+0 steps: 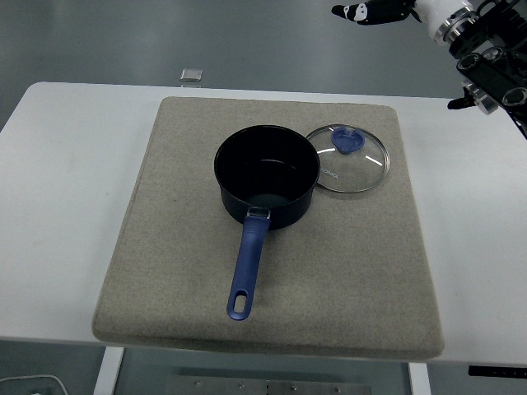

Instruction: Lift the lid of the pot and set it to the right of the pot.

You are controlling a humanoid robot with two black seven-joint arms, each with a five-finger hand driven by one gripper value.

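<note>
glass lid [352, 158] lies flat on the grey mat [165, 247], touching the saucepan's [267, 174] right side, short of the mat's right edge. right hand [380, 10] at the top edge, holding nothing; fingers' state unclear.

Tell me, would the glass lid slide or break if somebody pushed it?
The glass lid lies flat on the rough grey mat, so it would probably drag rather than slide freely or roll. Being clear glass, it could well crack if dropped. Its edge sits against the pot, so a push to the left would likely bump that.
</note>
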